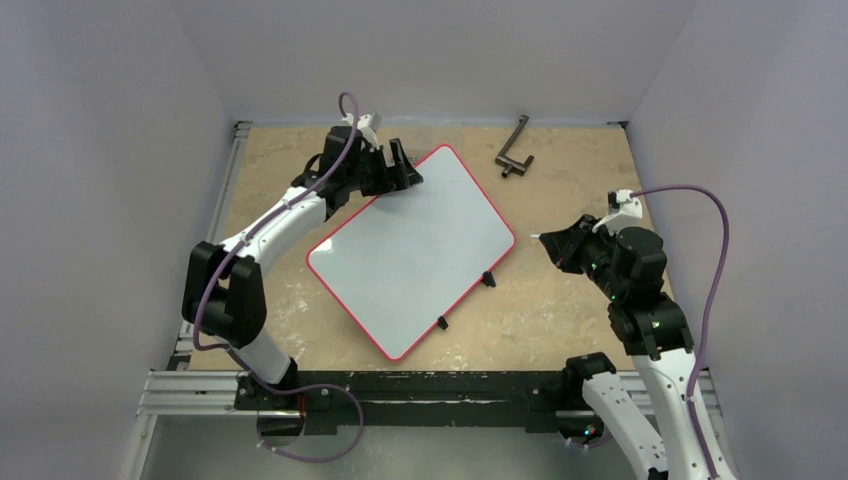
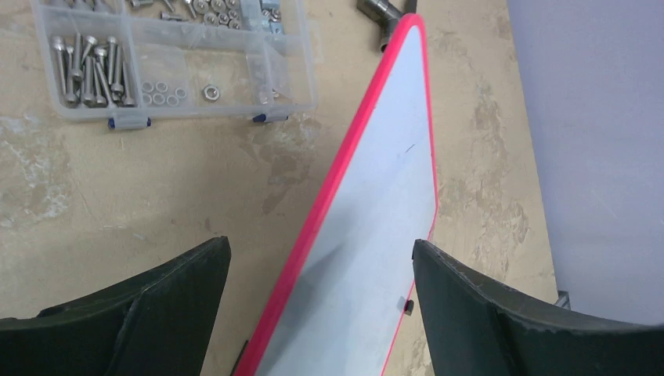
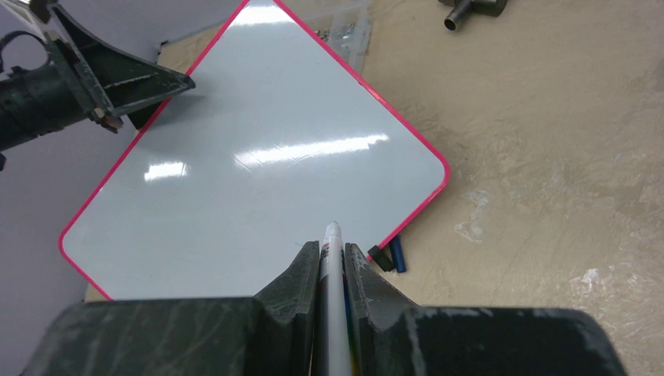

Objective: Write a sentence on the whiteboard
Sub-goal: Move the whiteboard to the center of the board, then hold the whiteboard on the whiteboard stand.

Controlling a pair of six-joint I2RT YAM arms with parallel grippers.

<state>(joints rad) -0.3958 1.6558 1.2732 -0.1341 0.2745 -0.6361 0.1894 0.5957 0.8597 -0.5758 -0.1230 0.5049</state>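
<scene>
The whiteboard (image 1: pixel 415 250), white with a thin red rim, lies turned at an angle in the middle of the table. Its face (image 3: pixel 258 157) shows no sentence. My left gripper (image 1: pixel 398 165) stands open at the board's far left edge. In the left wrist view its fingers (image 2: pixel 321 251) straddle the whiteboard (image 2: pixel 376 204) without touching it. My right gripper (image 3: pixel 332 251) is shut on a white marker (image 3: pixel 333 235). The marker's tip points over the board's near right edge. In the top view the right gripper (image 1: pixel 555 240) hovers just right of the board.
A clear parts box (image 2: pixel 172 63) of screws and washers sits by the board's far left side. A black metal tool (image 1: pixel 514 150) lies at the back of the table. Small black clips (image 1: pixel 488 279) and a blue cap (image 3: pixel 398 254) lie against the board's right edge.
</scene>
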